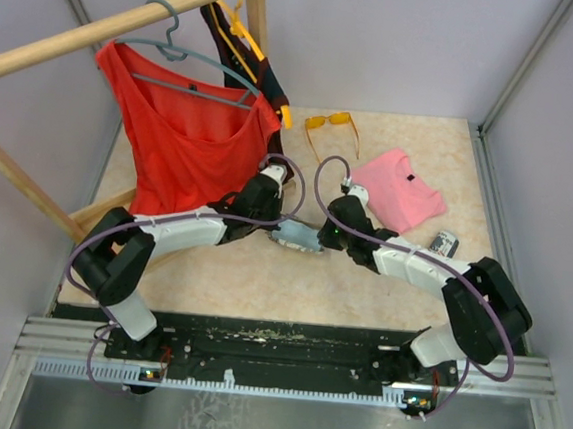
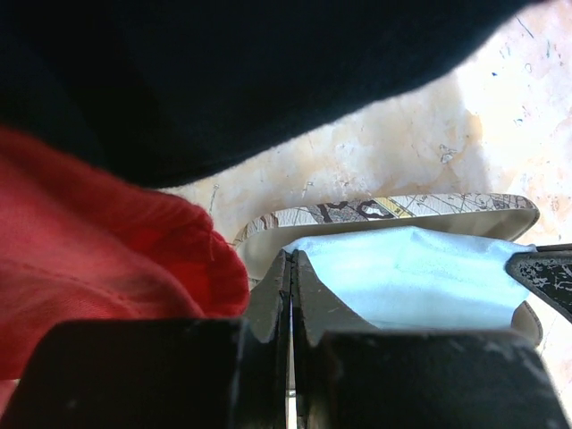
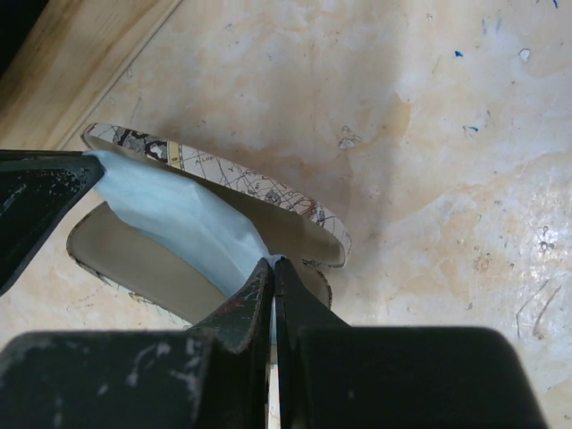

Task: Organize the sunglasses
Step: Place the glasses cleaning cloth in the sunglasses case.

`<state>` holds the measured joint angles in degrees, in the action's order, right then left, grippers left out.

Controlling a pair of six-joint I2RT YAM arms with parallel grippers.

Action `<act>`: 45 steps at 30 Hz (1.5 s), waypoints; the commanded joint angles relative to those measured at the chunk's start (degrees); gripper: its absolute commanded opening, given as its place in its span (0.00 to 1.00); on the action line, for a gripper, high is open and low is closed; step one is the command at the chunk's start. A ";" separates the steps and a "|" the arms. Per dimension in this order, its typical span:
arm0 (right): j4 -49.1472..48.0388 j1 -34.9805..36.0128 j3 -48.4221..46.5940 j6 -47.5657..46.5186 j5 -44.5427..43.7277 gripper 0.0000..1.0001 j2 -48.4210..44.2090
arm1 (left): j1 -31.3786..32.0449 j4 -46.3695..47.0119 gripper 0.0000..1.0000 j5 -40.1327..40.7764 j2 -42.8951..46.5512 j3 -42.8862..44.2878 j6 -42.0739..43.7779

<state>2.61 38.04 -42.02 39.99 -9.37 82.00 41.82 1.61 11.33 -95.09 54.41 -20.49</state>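
Observation:
The orange-lensed sunglasses (image 1: 333, 124) lie open on the table at the back, apart from both arms. The greyish-lilac pair is out of view. Mid-table lies an open patterned glasses case (image 1: 297, 238) with a light-blue cloth (image 2: 411, 273) stretched over its inside. My left gripper (image 1: 277, 226) is at the case's left end, jaws shut (image 2: 292, 259) on the cloth's edge. My right gripper (image 1: 316, 239) is at the right end, jaws shut (image 3: 273, 264) on the cloth's (image 3: 179, 219) other corner. The case's lid (image 3: 250, 183) stands up behind the cloth.
A red top (image 1: 188, 141) on a grey hanger and a dark garment (image 1: 243, 45) hang from a wooden rack (image 1: 102, 28) at the left, brushing my left wrist (image 2: 89, 250). A folded pink shirt (image 1: 399, 189) and a small patterned object (image 1: 446, 244) lie at the right.

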 commanded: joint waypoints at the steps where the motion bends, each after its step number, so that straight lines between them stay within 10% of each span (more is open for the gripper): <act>1: -3.37 -0.80 -2.85 -1.21 -0.41 0.00 0.39 | -0.73 2.14 0.00 -0.35 -1.02 1.45 0.91; 45: -5.60 -2.01 -3.90 -1.64 -1.82 0.00 4.51 | -2.67 5.19 0.00 -1.41 -3.35 1.31 0.58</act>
<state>-0.58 36.56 -43.20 39.00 -10.44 86.02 39.59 4.80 10.11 -98.10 54.48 -20.43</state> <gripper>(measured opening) 0.006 0.005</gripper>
